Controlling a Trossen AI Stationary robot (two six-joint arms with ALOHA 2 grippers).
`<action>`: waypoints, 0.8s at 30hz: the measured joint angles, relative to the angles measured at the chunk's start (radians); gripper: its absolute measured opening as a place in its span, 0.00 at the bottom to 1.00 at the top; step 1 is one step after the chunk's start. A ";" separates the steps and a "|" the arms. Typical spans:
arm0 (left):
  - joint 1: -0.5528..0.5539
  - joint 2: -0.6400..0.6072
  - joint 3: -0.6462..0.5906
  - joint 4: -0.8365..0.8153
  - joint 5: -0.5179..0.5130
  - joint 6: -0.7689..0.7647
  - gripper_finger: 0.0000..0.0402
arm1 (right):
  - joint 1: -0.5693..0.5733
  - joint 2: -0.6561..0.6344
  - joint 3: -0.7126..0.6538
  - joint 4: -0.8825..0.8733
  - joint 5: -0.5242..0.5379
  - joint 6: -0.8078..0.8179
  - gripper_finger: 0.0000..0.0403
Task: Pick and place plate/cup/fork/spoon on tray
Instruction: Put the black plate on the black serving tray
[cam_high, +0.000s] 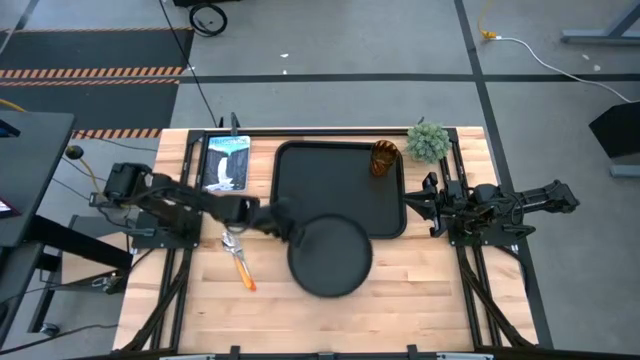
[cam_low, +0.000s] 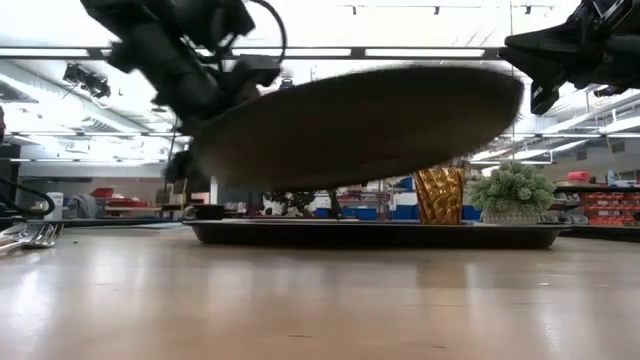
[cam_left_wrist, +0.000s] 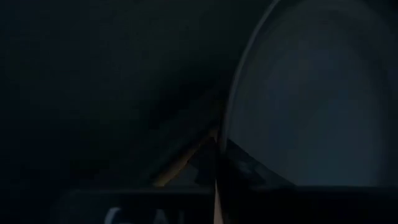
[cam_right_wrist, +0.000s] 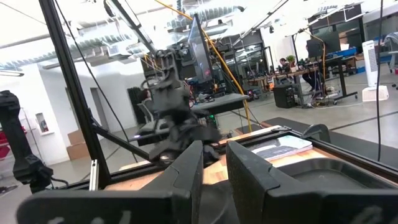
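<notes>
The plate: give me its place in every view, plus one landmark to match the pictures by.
High view: the plate overlaps the tray's near edge, held by the left gripper.
Low view: plate tilted in mid-air above the tray.
Left wrist view: its rim and face fill one side.
Right wrist view: cannot tell.
Shared landmark: the cup.

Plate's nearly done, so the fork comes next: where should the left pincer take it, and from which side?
Grip the fork mid-handle, on the orange part, coming straight down from above. It lies flat on the table tight against the spoon, so a top-down pinch across the narrow handle looks safest.
</notes>
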 joint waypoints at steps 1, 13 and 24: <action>0.027 0.000 0.004 0.010 0.015 0.012 0.03 | 0.000 0.000 0.000 0.000 0.000 0.000 0.19; 0.289 0.145 0.351 -0.243 0.016 0.307 0.03 | 0.000 0.000 0.000 0.006 0.000 0.000 0.19; 0.431 0.387 0.549 -0.330 0.115 0.406 0.03 | 0.000 0.000 0.000 0.006 -0.001 0.000 0.19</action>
